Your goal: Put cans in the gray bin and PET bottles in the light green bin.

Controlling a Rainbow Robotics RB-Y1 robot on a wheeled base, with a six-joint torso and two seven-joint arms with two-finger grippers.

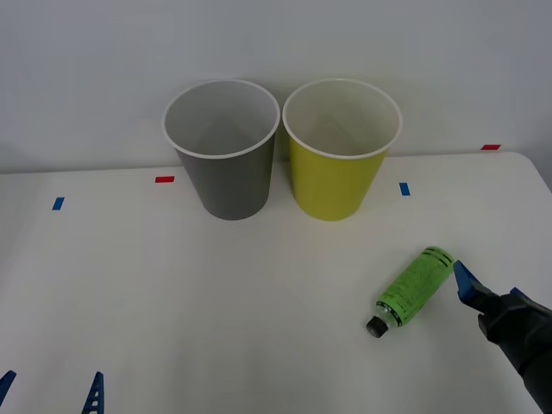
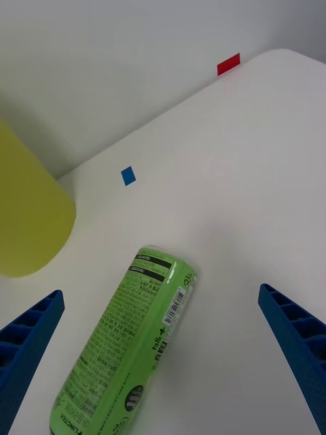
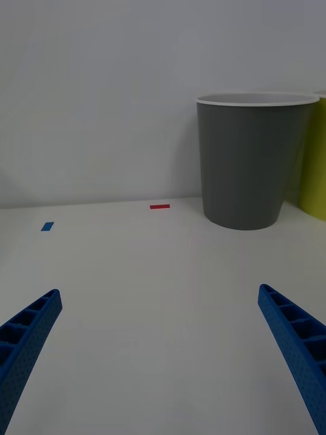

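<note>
R tool (image 2: 163, 353) is wide open, fingers (image 2: 299, 346) spread above and to the right of the bottle (image 2: 125, 346) w/o touching it; in wrist view the bottle lies between them, nearer one finger than the other. In front view the R tool (image 1: 483, 297) sits at the bench's (image 1: 216, 302) near right, one blue tip just beside the bottle's (image 1: 414, 285) base end, holding nothing.

L tool (image 3: 163, 353) is also wide open, empty, high over bare bench at near left; its finger tips (image 1: 93, 392) poke in at the front view's lower edge. Well apart from the bins.

Bottle lies on its side on the bench, right of centre, black cap (image 1: 376, 327) toward the robot and left, striped base end away and right. Green label w/ black print faces up. It is near the green bin (image 1: 338, 159) but apart from it, on the robot's side.

Gray bin (image 1: 226, 155) and green bin stand upright side by side at the back of the bench, gray on the left, rims close together or touching, can't tell which. Both look empty as far as the insides show; pale walls, nothing seen in them.

Small blue (image 1: 404, 188) and red (image 1: 164, 179) tape marks on the bench by the bins.
</note>
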